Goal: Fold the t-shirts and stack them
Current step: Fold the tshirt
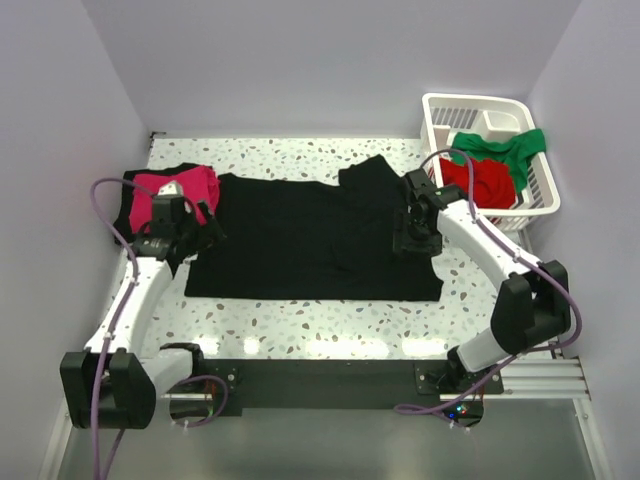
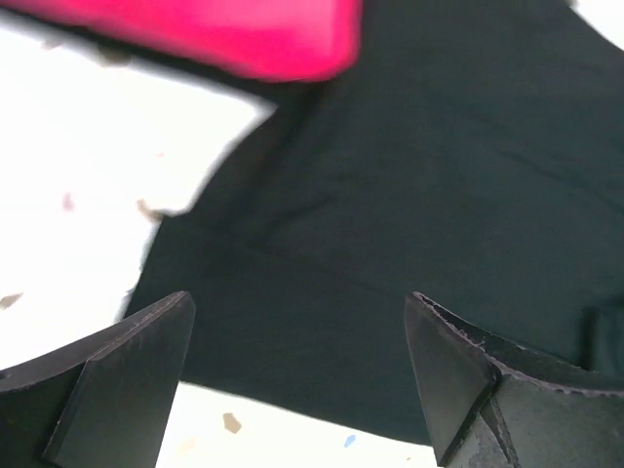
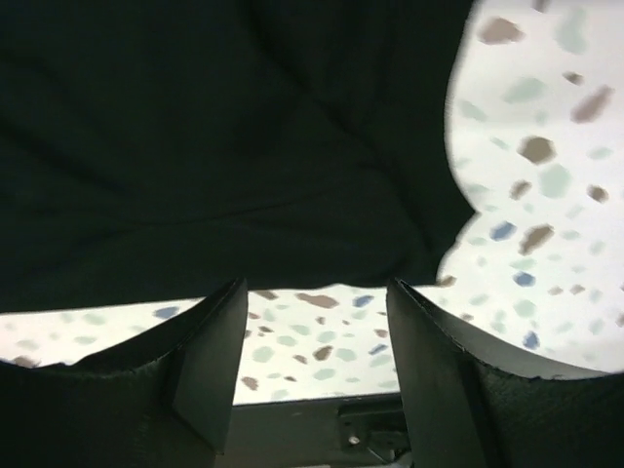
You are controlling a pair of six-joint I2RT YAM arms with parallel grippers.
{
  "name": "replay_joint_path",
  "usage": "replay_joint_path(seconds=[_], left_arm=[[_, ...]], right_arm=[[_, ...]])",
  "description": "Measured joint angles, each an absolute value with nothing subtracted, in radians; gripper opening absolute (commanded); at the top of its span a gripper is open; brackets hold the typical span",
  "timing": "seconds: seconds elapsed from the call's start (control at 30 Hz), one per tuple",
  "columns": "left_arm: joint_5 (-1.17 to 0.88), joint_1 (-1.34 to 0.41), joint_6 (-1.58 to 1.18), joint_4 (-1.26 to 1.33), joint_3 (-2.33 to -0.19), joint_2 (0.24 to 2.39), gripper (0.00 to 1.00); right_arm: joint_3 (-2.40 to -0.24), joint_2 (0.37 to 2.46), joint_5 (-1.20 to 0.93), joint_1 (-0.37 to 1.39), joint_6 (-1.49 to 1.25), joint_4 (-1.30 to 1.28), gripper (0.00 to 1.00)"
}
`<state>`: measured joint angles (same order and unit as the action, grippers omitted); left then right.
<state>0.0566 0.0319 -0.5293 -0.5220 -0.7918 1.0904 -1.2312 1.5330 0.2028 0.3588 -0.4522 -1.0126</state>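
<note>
You are about midway through the job. At the far left a pink shirt (image 1: 185,187) lies folded on top of black cloth, which looks like the start of the stack. From above you cannot tell how many black pieces sit under it. The black shirt (image 1: 310,240) is spread flat across the middle of the surface (image 1: 300,325), one sleeve out at the far right, not yet folded. A red shirt (image 1: 485,180) and a green shirt (image 1: 515,148) lie crumpled in the basket (image 1: 440,105) at the far right, so at least three are left to fold and stack.

Your left claw (image 2: 297,312) hangs over the black shirt's left edge, fingers wide apart with nothing between them. Your right claw (image 3: 317,292) is at the shirt's right side, also spread open and empty, with only speckled surface in the gap.

The left arm covers part of the shirt's left edge. The left wrist view is blurred, but those fingers do not touch the cloth. Anything lying under the red and green shirts in the basket is hidden
</note>
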Motion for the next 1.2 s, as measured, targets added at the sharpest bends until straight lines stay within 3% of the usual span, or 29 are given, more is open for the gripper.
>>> replay_joint_path(seconds=[0.2, 0.63, 0.97, 1.2], left_arm=[[0.015, -0.114, -0.530, -0.445, -0.847, 1.221, 0.93], [-0.172, -0.120, -0.566, -0.245, -0.736, 1.410, 0.97], [-0.120, -0.121, -0.674, -0.239, -0.645, 1.385, 1.00], [-0.115, -0.122, -0.800, -0.286, -0.517, 1.200, 1.00]], right_arm=[[-1.258, 1.575, 0.088, 0.402, -0.454, -0.917, 0.63], [-1.266, 1.829, -0.027, 0.451, -0.452, -0.641, 0.64], [-1.135, 1.799, -0.030, 0.451, -0.482, -0.579, 0.64], [-1.025, 1.710, -0.047, 0.452, -0.533, -0.595, 0.64]])
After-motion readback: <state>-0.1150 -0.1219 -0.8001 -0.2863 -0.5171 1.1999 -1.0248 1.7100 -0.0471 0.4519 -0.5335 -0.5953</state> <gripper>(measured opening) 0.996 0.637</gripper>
